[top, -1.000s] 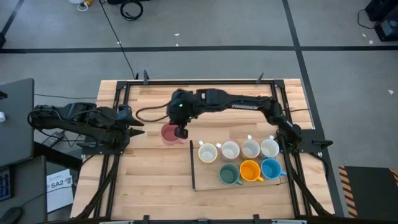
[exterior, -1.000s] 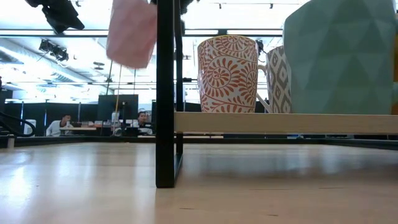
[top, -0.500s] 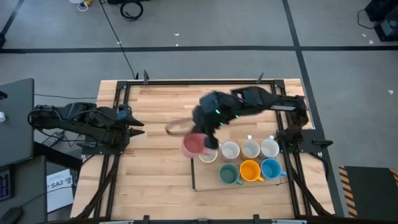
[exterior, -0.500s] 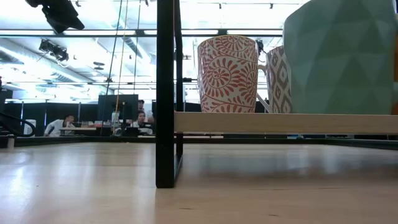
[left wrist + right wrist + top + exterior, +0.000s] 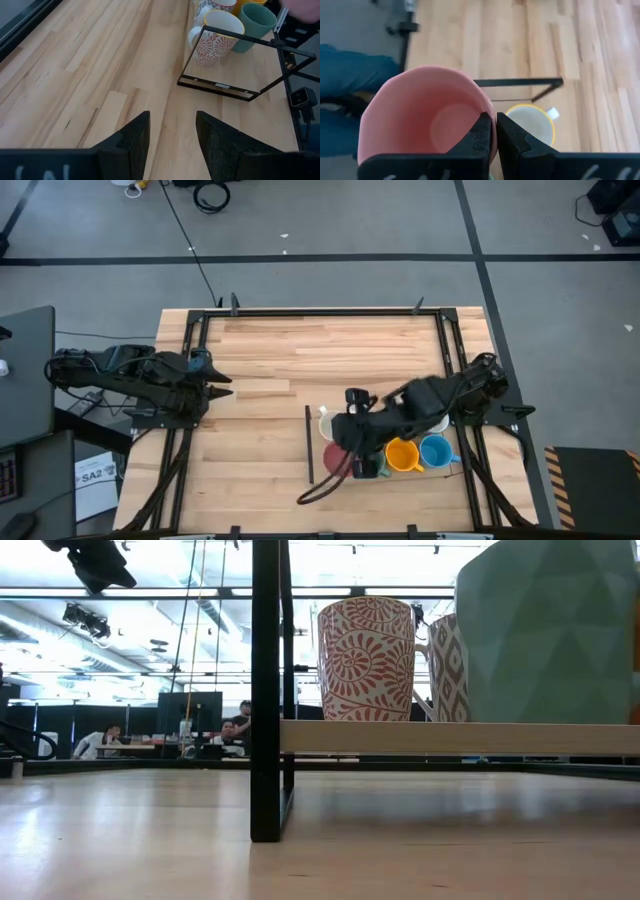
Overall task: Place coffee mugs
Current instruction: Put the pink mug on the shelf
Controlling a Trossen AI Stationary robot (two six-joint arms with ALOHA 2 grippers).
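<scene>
Right gripper [image 5: 492, 131] pinches pink mug [image 5: 425, 120]; low view seemingly misses it.

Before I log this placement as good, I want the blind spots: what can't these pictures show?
- High view: the right gripper and arm cover the slot under the pink mug.
- Low view: pink mug absent, so its height above the rack is unknown.
- Right wrist view: mug's handle hidden.

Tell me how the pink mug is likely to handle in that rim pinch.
The pink mug looks rigid and glazed, so it could slip. The right hand is shut on one wall of the rim only, so the mug hangs off-centre and may swing or tilt. Probably ceramic: a knock against the black rack might chip it.
</scene>
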